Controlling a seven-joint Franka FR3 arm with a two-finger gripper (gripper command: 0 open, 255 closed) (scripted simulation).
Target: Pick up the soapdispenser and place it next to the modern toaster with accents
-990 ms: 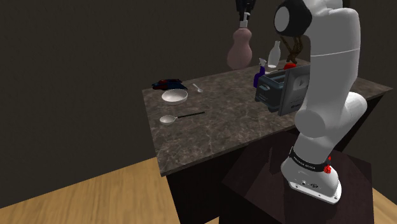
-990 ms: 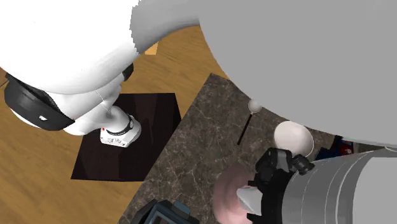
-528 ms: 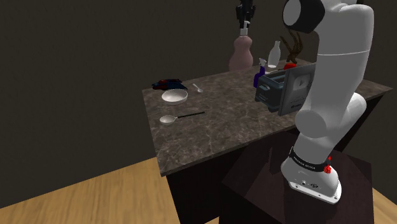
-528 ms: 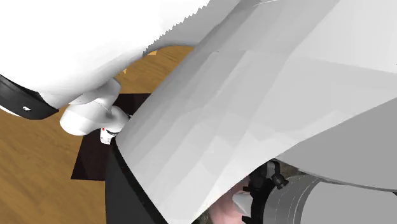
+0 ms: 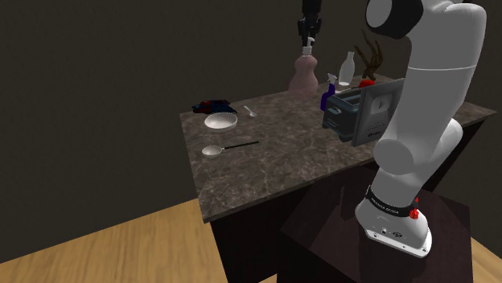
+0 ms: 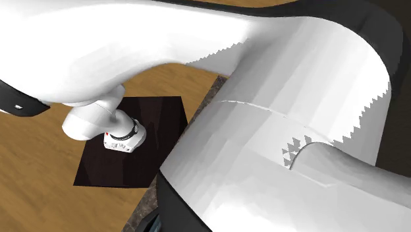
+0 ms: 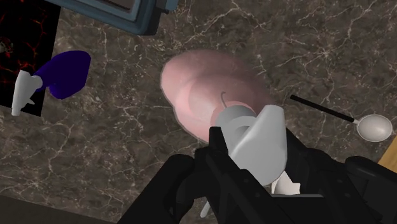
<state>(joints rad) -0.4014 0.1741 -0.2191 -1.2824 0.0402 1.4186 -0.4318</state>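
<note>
The soap dispenser [image 5: 304, 75] is a pink, pear-shaped bottle with a white pump head. It hangs upright over the far part of the dark marble counter [image 5: 273, 165]. My black gripper [image 5: 310, 34] is shut on the pump from above. In the wrist view the fingers [image 7: 219, 156] clasp the white pump [image 7: 257, 137], with the pink body [image 7: 210, 92] below it. The grey-blue toaster [image 5: 360, 112] stands to the shoulder view's right of the dispenser; its corner [image 7: 121, 13] shows in the wrist view. I cannot tell whether the dispenser's base touches the counter.
A purple spray bottle [image 5: 327, 96] [image 7: 63, 75] stands between dispenser and toaster, and a clear bottle [image 5: 347, 70] behind the toaster. A white bowl [image 5: 220, 120], a long spoon [image 5: 229, 147] [image 7: 372, 126], a small spoon [image 5: 251, 111] and a dark red-blue thing [image 5: 213, 106] lie further left. My arm [image 6: 276, 132] blocks the second exterior view.
The gripper has carried the dispenser down and away from the shoulder camera, toward the counter's far part beside the spray bottle. The arm has swung across the second exterior view.
</note>
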